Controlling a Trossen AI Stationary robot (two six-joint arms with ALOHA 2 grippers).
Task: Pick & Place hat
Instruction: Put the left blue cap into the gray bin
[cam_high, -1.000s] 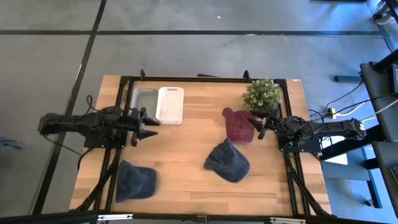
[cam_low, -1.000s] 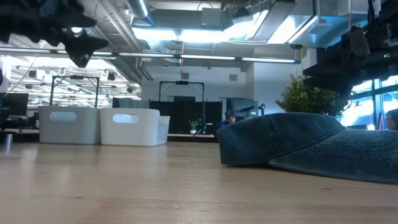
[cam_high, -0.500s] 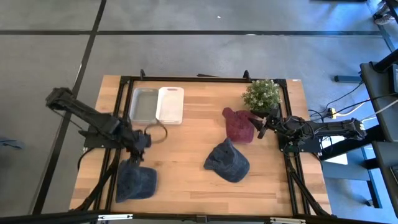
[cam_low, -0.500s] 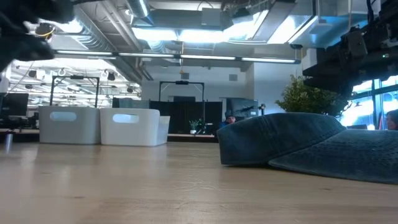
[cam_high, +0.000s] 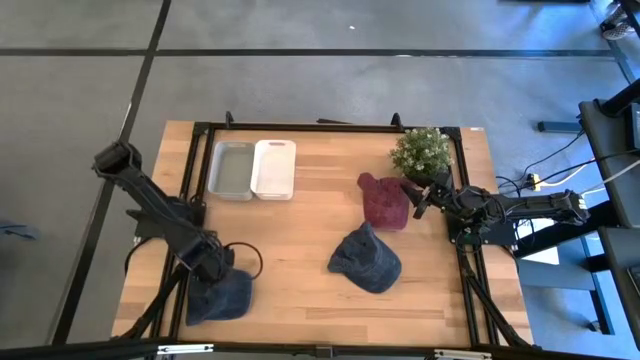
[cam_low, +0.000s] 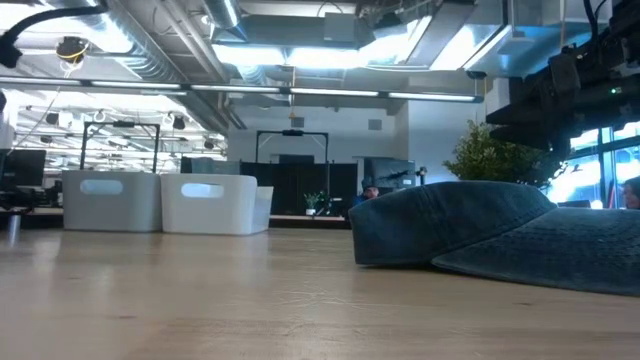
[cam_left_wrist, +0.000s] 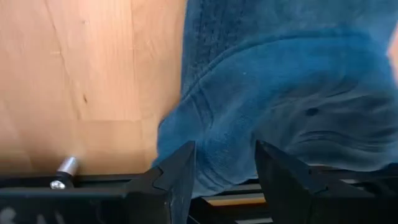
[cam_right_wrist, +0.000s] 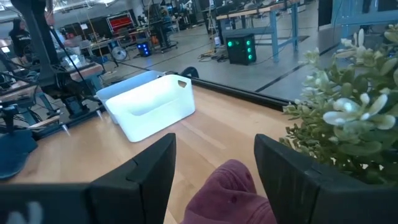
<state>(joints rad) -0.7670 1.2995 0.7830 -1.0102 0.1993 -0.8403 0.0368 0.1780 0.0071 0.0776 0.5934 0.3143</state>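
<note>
A blue denim hat (cam_high: 222, 296) lies flat near the table's near-left corner and fills the left wrist view (cam_left_wrist: 292, 93). My left gripper (cam_high: 217, 269) points down over its far edge, open, with the fingers (cam_left_wrist: 177, 177) over the hat's fabric; I see no touch. A second blue hat (cam_high: 365, 260) lies at the table's middle and shows in the low view (cam_low: 480, 235). A maroon hat (cam_high: 383, 203) lies right of centre. My right gripper (cam_high: 413, 203) waits level just right of it, open (cam_right_wrist: 214, 149).
A grey bin (cam_high: 231, 168) and a white bin (cam_high: 273, 168) stand side by side at the far left. A potted plant (cam_high: 422, 152) stands at the far right, close to my right gripper. Bare wood (cam_high: 290, 240) lies between the hats.
My left arm has swung from the table's left middle, beside the bins, toward the near edge. It has tipped from level to pointing down and come low over the near-left blue hat. The hats have not moved.
</note>
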